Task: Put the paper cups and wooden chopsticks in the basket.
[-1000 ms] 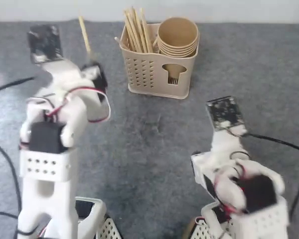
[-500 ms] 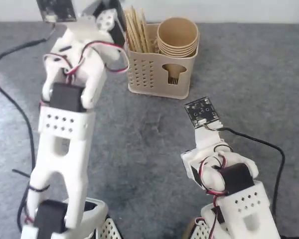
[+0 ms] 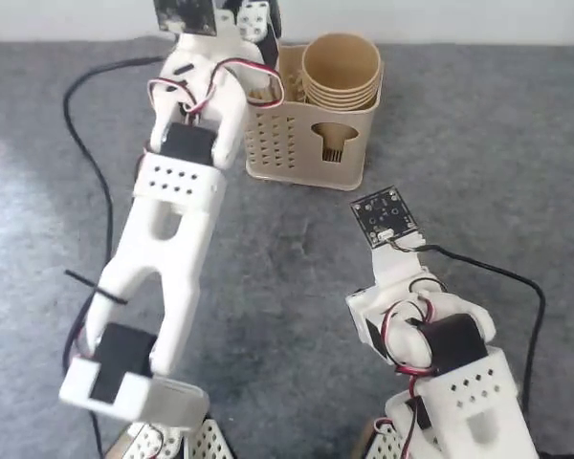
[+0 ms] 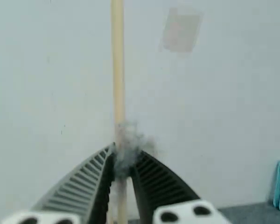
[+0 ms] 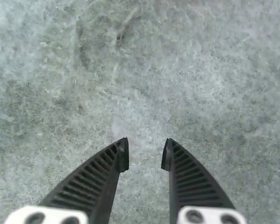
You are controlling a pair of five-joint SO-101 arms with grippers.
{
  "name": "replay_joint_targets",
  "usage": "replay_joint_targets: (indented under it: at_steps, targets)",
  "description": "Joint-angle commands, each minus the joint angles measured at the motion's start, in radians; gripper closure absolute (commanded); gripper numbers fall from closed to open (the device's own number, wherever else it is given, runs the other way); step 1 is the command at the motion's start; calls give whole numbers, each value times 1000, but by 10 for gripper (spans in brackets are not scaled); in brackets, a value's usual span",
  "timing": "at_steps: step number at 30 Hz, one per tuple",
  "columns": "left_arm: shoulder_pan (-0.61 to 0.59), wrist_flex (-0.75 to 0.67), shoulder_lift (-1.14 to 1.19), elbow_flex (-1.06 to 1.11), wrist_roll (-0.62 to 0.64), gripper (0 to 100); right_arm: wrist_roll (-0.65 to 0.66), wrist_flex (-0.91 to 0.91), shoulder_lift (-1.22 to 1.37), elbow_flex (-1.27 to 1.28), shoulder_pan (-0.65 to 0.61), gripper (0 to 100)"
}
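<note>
Moved since earlier: left arm, swung across to the basket, wrist over its rear corner beside the paper cups.
Left wrist view: left gripper clenched on wooden chopstick, whose long axis is upright, across the fingers, reaching above and below their tips.
Right wrist view: right gripper parted, empty, above grey mat.

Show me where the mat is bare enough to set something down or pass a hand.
Bare grey mat right of the basket, between basket and right arm, and along the far left. Crowded at the basket's left side, where the left gripper holds a wooden chopstick.
</note>
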Motion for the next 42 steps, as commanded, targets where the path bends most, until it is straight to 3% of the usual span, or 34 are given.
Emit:
replay_joint_targets:
  at_steps: [1,7,14,19,27,36,40,42]
  targets:
    - [9,-35,46,-54,-17,988,14,-39,-22,-8,-1,873]
    - [-17,-189,170,-54,-51,954,14,-48,-22,-8,1,869]
    - [-25,-133,212,-53,-57,664,14,-42,-22,-6,2,872]
    - [-26,-71,133,-30,-58,667,14,-45,-22,-6,2,872]
    - [-26,51,-302,285,-60,673,8,-50,-24,-6,5,872]
    - [-77,75,-884,694,-60,673,-61,-87,-33,-11,191,872]
    - [-130,203,-1051,762,-54,673,-64,-76,-35,-8,232,887]
    - [-149,278,-1125,788,-52,673,-63,-76,-35,-6,251,954]
